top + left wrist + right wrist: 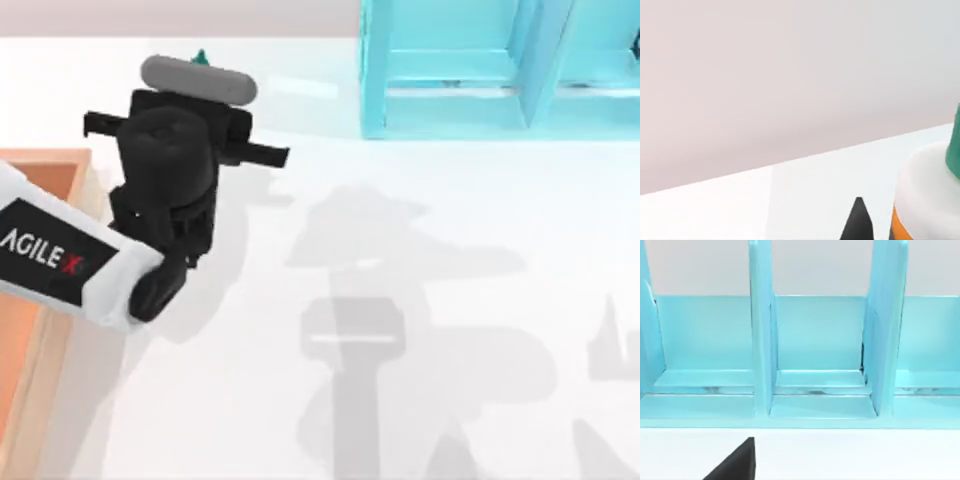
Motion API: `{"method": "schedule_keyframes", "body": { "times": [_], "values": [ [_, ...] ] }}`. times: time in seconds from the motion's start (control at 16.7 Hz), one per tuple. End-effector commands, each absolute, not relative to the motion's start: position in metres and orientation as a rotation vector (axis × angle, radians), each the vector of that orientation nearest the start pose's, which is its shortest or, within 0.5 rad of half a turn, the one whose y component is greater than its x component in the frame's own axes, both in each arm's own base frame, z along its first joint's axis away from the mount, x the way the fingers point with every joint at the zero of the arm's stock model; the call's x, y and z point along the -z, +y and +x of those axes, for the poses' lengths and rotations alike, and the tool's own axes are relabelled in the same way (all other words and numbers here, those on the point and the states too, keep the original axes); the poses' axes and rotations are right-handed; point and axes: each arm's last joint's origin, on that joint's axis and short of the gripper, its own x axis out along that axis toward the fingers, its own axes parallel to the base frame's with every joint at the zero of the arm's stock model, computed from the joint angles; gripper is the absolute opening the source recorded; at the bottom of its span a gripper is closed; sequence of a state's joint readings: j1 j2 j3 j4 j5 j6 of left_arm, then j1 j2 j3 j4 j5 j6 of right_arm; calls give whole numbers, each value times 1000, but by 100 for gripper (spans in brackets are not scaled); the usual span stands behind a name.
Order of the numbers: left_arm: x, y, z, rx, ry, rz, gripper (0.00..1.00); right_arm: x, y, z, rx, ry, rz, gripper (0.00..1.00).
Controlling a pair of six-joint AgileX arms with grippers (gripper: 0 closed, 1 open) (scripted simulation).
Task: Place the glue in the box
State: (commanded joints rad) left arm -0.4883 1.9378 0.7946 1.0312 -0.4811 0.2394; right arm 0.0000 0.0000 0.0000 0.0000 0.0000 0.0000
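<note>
Left arm is out over the far-left part of the white table (420, 200), its black wrist and grey camera bar covering almost everything beneath it. The left gripper (200, 70) sits at the far end of that wrist, and just past the grey bar the green cap tip of the glue (201, 56) pokes out. From the left wrist view the glue (925, 200) is right up close: green cap, white shoulder, a sliver of orange body, with 1 dark fingertip (858, 222) just beside it. How wide the fingers are set, and whether they have hold of the bottle, I cannot tell. The box (45, 165) lies at the table's left edge, pale rim and reddish-brown floor, near the arm. The turquoise shelf (480, 70) stands at the far right, with 1 dark finger (735, 465) of the right gripper in front of it in the right wrist view.
</note>
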Motion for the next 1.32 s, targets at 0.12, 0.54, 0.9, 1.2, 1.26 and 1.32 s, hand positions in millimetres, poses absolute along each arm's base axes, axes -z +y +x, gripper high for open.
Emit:
{"method": "schedule_keyframes", "body": {
  "times": [0.12,0.54,0.9,1.2,1.26,1.32],
  "values": [
    [-148,-132,338,-14,134,420,0,-160,-1,106,0,0,0,100],
    [-172,-28,327,75,369,976,0,-160,-1,106,0,0,0,100],
    [-173,39,295,454,536,1269,0,-160,-1,106,0,0,0,100],
    [-172,73,266,821,445,1236,0,-160,-1,106,0,0,0,100],
    [-172,78,261,881,401,1202,0,-160,-1,106,0,0,0,100],
    [-173,81,256,933,350,1162,0,-160,-1,106,0,0,0,100]
  ]
}}
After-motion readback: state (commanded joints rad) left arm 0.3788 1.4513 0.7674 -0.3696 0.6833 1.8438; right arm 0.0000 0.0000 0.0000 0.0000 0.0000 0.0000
